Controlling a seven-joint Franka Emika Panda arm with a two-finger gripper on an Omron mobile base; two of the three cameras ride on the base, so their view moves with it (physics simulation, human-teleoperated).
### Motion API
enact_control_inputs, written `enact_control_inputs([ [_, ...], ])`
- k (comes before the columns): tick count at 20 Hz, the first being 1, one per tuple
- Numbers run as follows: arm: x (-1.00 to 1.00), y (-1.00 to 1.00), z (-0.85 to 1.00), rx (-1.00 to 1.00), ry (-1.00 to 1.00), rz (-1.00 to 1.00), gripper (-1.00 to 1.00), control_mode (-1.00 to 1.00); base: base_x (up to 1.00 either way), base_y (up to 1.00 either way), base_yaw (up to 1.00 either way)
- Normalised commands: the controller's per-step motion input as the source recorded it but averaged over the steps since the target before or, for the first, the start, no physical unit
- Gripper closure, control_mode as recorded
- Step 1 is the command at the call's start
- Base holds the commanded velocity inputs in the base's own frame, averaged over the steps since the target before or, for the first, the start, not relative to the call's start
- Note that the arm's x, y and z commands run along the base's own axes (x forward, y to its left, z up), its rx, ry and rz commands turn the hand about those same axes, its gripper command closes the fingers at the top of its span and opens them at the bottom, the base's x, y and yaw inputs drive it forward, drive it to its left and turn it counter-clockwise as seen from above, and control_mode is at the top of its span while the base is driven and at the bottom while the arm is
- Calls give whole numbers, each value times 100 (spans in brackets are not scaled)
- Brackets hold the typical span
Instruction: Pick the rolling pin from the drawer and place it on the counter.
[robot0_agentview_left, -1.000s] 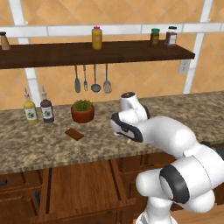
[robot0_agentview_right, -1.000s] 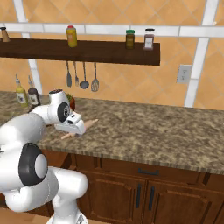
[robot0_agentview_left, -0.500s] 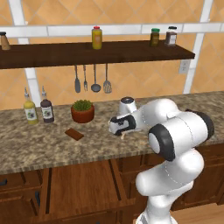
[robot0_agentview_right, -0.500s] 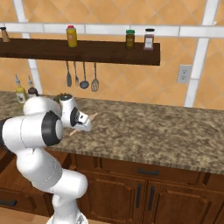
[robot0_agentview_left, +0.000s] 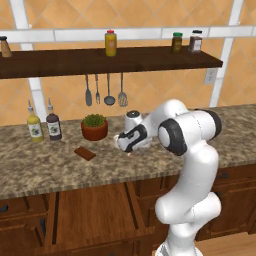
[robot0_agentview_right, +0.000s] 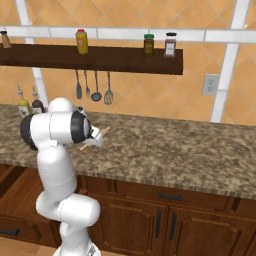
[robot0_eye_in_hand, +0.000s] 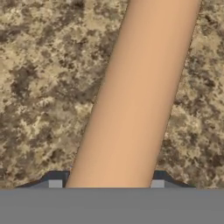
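Observation:
The rolling pin, a light tan wooden cylinder, runs up the hand view between my fingertips. My gripper is shut on it. From the right base, the rolling pin sticks out of the gripper with one thin handle pointing right, low over the counter. I cannot tell whether it touches the stone. From the left base, the gripper hangs over the counter, right of the potted plant. The drawer stands pulled out below the counter edge.
A potted plant, two bottles and a flat dark brown bar sit on the counter left of the gripper. Utensils hang under a dark shelf holding jars. The counter stretches bare to the right.
The arm has folded so that its elbow now stands upright beside the hand. The gripper, still holding the rolling pin, has shifted slightly left over the counter.

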Motion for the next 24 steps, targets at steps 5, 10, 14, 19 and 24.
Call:
enact_control_inputs([
  [5, -3, 0, -2, 0, 0, -2, -100, -100, 0, 0, 0],
  [10, -67, 0, 36, 0, -10, -2, -100, -100, 0, 0, 0],
  [14, -94, 39, 75, 0, -8, 0, -100, -100, 0, 0, 0],
  [19, -90, 39, 95, 1, -2, 0, -100, -100, 0, 0, 0],
  [24, -91, 6, 65, 8, -20, 0, -100, -100, 0, 0, 0],
])
